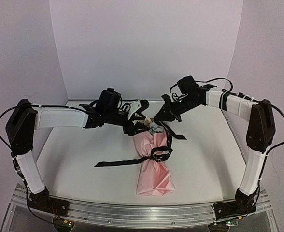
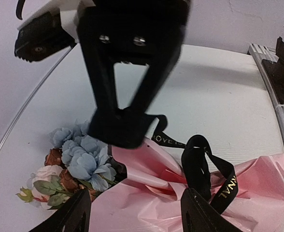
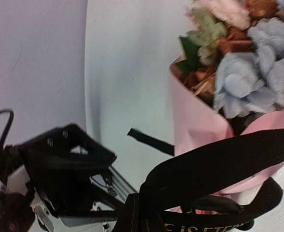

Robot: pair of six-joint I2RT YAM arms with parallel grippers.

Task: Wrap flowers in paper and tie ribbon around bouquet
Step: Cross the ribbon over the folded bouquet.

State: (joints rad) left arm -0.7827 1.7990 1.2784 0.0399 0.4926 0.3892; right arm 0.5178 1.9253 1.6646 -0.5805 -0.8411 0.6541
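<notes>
The bouquet lies on the white table, a pink paper [image 1: 154, 174] cone with the flowers [image 1: 150, 126] at its far end. The black ribbon [image 1: 161, 153] circles its middle in a loose loop, one tail trailing left. My right gripper [image 1: 164, 116] is shut on a ribbon strand that rises from the loop; the strand [image 3: 219, 162] curves slack from its jaws [image 3: 149, 217]. My left gripper [image 2: 134, 215] stands open, its fingers [image 2: 205, 212] straddling the pink paper [image 2: 147, 198] just below the blue blooms [image 2: 81, 154]. The ribbon loop [image 2: 200, 164] with gold lettering stands beside its right finger.
A metal rail [image 1: 132, 210] runs along the table's near edge, between the arm bases. Pale walls close in the back and both sides. A free ribbon tail [image 1: 115, 163] lies flat to the left of the cone.
</notes>
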